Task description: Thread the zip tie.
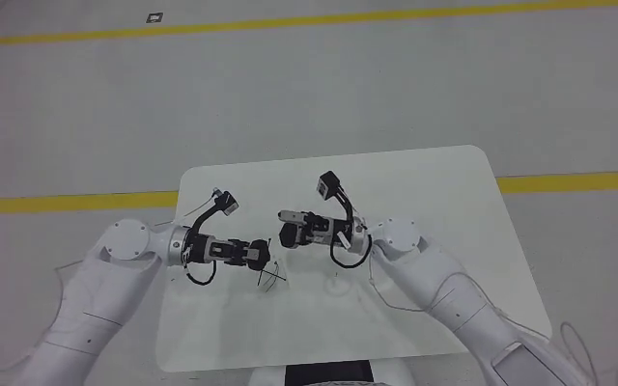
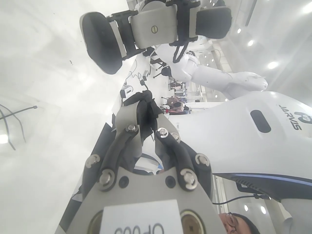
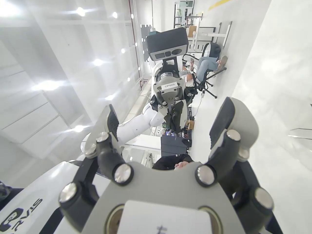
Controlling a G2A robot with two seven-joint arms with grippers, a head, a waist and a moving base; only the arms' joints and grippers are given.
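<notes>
Zip ties (image 1: pixel 273 275), thin black strands crossed over one another, lie on the white table (image 1: pixel 435 193) just beside the clenched fingers of the left gripper (image 2: pixel 145 98). The right gripper (image 3: pixel 168 109) faces it, fingers spread wide.

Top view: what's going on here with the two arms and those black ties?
Both arms hang over the white table with their grippers facing each other, tips close together. The left gripper is pinched shut, though no zip tie can be made out between its fingers. The right gripper is open and holds nothing. A few black zip ties lie crossed on the table beside the left gripper. No threading is visible yet.
</notes>
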